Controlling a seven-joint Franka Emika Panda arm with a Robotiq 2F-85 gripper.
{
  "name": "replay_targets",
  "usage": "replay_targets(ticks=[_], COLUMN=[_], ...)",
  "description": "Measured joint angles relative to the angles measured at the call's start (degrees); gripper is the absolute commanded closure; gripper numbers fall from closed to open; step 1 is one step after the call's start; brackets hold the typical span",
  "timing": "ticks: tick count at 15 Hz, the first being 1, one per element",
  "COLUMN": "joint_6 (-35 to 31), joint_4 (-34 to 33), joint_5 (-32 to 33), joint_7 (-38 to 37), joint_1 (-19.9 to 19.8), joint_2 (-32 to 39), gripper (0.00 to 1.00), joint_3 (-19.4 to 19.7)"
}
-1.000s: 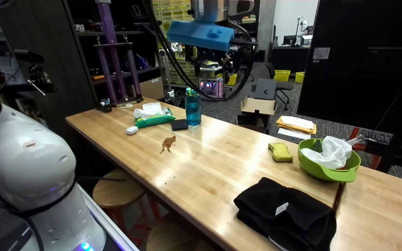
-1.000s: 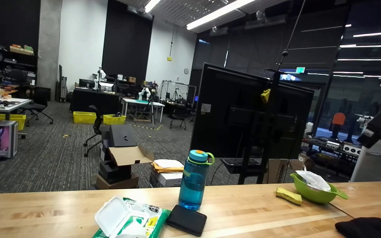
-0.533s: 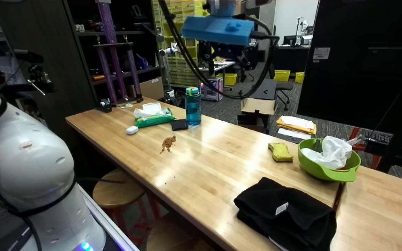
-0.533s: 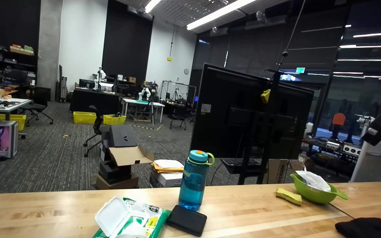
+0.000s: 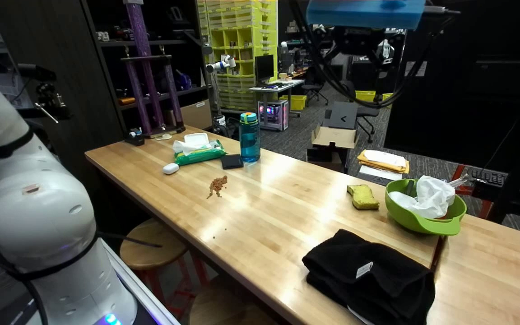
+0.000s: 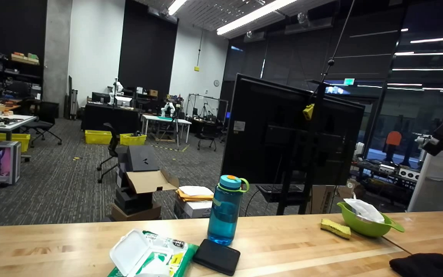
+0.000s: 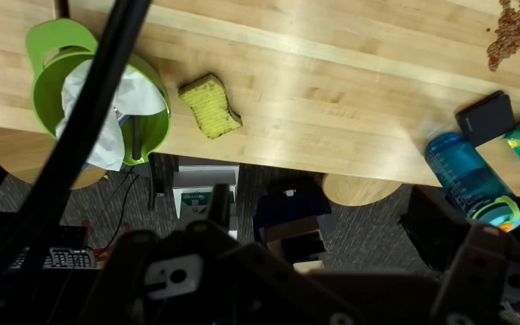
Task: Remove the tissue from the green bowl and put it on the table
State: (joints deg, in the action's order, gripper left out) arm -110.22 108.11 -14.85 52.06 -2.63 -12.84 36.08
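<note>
In both exterior views: tissue (image 5: 430, 196) sits in green bowl (image 5: 415, 223) on bench (image 5: 278, 216), jaws high, presumably for clearance. Wrist view: jaws wide, nothing held; tissue overlaps green bowl's edge, likely too bulky to nest.

Up there the gripper (image 5: 358, 59) hangs, its dark fingers (image 7: 218, 205) spread wide apart, the blue-cased wrist (image 5: 364, 14) right above it, while the white lower arm (image 5: 39, 212) stands well away from it.
</note>
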Motion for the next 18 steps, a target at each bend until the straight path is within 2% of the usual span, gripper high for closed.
replay_targets(ticks=[4, 6, 8, 13, 18], joint_6=[5.92, 9.42, 12.51, 17.96, 24.04], joint_4=[-11.16, -16.92, -22.90, -36.77, -49.03], joint_5=[-11.52, -16.97, -20.50, -21.55, -22.45], joint_7=[9.33, 12.47, 13.64, 13.50, 12.66], joint_1=[-4.28, -8.55, -14.18, -27.37, -31.06], joint_2=[12.14, 18.68, 24.99, 37.13, 46.57], gripper=[0.00, 0.00, 0.00, 0.00, 0.00], joint_3=[1.44, 0.35, -2.60, -12.56, -13.86])
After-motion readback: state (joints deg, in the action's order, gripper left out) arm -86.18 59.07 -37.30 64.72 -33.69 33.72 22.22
